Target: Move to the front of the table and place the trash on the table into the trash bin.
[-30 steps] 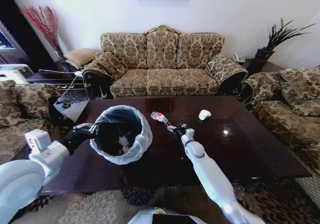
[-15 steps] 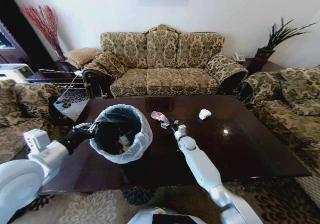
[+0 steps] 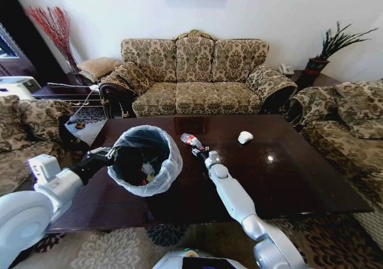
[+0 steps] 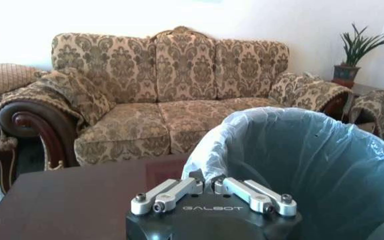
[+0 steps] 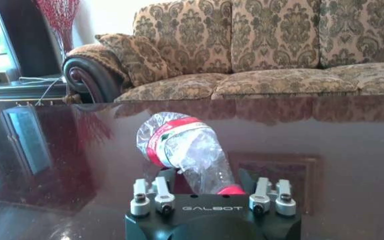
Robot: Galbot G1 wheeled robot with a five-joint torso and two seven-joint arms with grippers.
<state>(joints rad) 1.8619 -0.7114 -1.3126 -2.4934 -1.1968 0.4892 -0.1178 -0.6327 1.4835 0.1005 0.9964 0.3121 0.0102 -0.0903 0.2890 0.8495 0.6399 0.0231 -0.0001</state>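
Observation:
The trash bin (image 3: 145, 160), black with a whitish bag over its rim, stands on the table (image 3: 287, 179) at its left part. My left gripper (image 3: 108, 155) is shut on the near-left rim of the trash bin (image 4: 299, 165), where the left gripper (image 4: 212, 182) pinches the bag. A clear bottle (image 3: 190, 140) with a red label lies just right of the bin. My right gripper (image 3: 199, 151) stands open at its cap end. In the right wrist view the bottle (image 5: 182, 150) lies between the fingers of the right gripper (image 5: 209, 181), red cap toward the palm. A crumpled white paper (image 3: 245, 138) lies farther right.
Some litter (image 3: 146, 172) lies inside the bin. A patterned sofa (image 3: 194, 77) stands behind the table, with armchairs at the left (image 3: 24, 125) and right (image 3: 353, 119). A potted plant (image 3: 323, 53) stands on a side table at the back right.
My right arm has reached forward across the table, bringing its gripper up to the bottle's cap end. The left gripper and the bin have stayed put.

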